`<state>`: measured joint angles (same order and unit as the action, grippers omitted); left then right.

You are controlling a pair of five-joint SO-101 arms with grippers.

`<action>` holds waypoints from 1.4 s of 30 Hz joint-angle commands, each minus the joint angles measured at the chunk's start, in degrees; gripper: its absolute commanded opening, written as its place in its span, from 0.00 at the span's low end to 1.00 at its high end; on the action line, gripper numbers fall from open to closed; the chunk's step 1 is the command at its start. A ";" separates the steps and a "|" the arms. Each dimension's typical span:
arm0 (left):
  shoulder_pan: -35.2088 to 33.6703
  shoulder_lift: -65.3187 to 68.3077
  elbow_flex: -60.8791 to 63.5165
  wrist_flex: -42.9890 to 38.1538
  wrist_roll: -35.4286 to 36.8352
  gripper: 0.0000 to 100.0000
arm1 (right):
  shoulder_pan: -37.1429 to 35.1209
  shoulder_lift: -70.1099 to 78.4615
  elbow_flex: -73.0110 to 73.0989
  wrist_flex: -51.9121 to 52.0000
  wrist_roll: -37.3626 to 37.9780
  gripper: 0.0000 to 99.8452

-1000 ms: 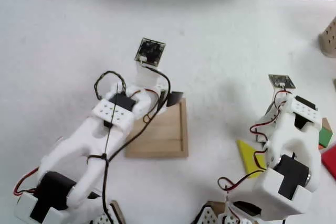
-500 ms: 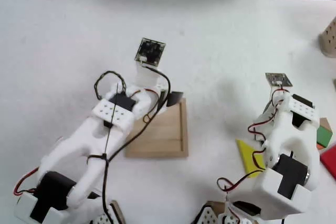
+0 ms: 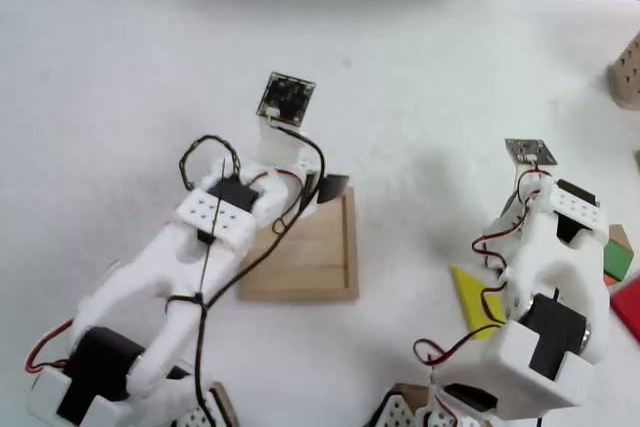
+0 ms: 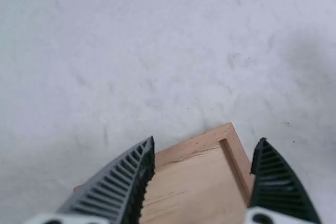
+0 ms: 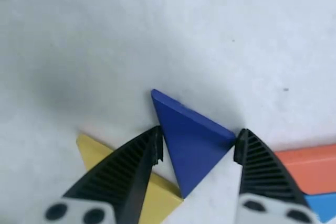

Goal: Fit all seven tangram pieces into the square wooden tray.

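Since a sec ago, the right arm [image 3: 545,277] in the high view has moved a tiny bit to the left, toward the tray. For the last half sec it stayed put, and the left arm [image 3: 190,257] did not move at all. My guess is the right arm is lining up for a first pick, so the job has hardly begun. The wooden tray [image 3: 310,257] lies near the middle of the worktop, closer to the near edge, w/ the left arm leaning over it. A yellow piece [image 3: 468,297] lies just beside the right arm, and a green piece [image 3: 620,260] & a red piece [image 3: 630,309] sit by the right edge. Left wrist view: the left gripper [image 4: 205,141] is spread wide & holds nothing, w/ one tray corner between its jaws. The bit of tray seen there has no piece in it. Right wrist view: the right gripper [image 5: 200,131] is also wide & holds nothing, w/ a jaw on each side of the blue triangle [image 5: 191,140]. The yellow piece lies right beside the blue triangle, and an orange piece [image 5: 310,166] lies near its other side.
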<state>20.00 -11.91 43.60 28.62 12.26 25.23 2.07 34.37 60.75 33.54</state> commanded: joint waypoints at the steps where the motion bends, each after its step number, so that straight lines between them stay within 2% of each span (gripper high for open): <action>1: -0.84 0.04 -1.49 -1.67 -1.41 0.30 | -0.40 -0.22 -2.29 -0.22 1.05 0.23; 4: -0.84 0.04 -1.58 -1.67 -1.41 0.30 | -0.40 -0.22 -2.20 -0.22 2.37 0.22; 10: -0.84 0.04 -1.58 -1.58 -1.41 0.30 | -0.40 -0.22 -2.20 -0.22 2.90 0.12; 18: -0.84 0.04 -1.58 -1.58 -1.41 0.30 | -0.48 -0.31 -2.29 0.75 2.46 0.13; 31: -0.84 0.04 -1.58 -1.58 -1.41 0.30 | -0.57 -0.84 -8.09 9.01 2.37 0.13; 36: -0.84 -0.22 -1.58 -1.58 -1.41 0.30 | -0.92 -0.84 -11.69 12.62 -1.05 0.13; 42: -4.79 -0.48 -2.64 -1.14 -1.14 0.29 | -6.02 -0.92 -15.30 19.56 -2.64 0.13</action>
<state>18.86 -11.91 43.60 28.62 12.26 22.51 2.07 22.59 77.10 32.84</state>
